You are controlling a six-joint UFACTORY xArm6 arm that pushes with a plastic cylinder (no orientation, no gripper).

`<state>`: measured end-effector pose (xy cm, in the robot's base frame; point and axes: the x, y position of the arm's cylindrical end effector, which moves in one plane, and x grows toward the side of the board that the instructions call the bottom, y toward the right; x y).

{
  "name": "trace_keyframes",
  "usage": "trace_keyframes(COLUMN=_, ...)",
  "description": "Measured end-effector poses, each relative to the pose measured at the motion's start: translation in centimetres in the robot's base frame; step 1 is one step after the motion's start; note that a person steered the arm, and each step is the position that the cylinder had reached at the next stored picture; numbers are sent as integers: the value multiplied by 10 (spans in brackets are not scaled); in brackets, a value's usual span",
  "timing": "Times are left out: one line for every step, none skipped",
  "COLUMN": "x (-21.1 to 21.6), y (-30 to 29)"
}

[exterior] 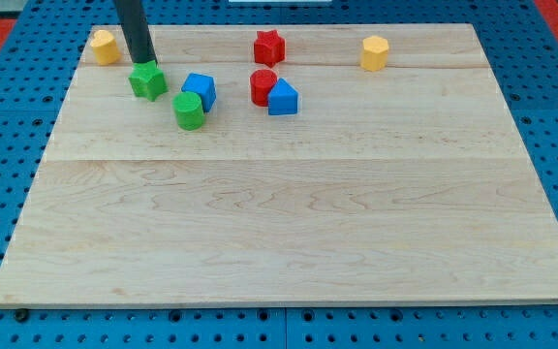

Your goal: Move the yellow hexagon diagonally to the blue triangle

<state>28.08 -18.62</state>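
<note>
My tip (146, 62) is bare, touching the green block (148, 80); the yellow hexagon (375, 52) sits way off to its right, past the blue triangle (282, 98).

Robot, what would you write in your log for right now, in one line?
my tip at green block | yellow hexagon untouched, view's top right | blue triangle beside red cylinder

Bare worktop (289, 223) separates yellow hexagon (374, 52) from blue triangle (282, 98); red cylinder (263, 86) crowds the triangle's left.
</note>
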Motion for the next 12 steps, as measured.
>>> trace_keyframes(x=5, y=9)
trace_keyframes(x=24, y=22)
trace_keyframes(x=9, y=81)
trace_keyframes(x=8, y=82)
trace_keyframes(x=8, y=99)
trace_keyframes(x=9, y=126)
trace_keyframes(x=-4, y=162)
trace_keyframes(x=-21, y=205)
trace_keyframes(x=-31, y=243)
trace_keyframes(x=-40, y=269)
trace_keyframes(x=-49, y=282)
trace_keyframes(x=-49, y=282)
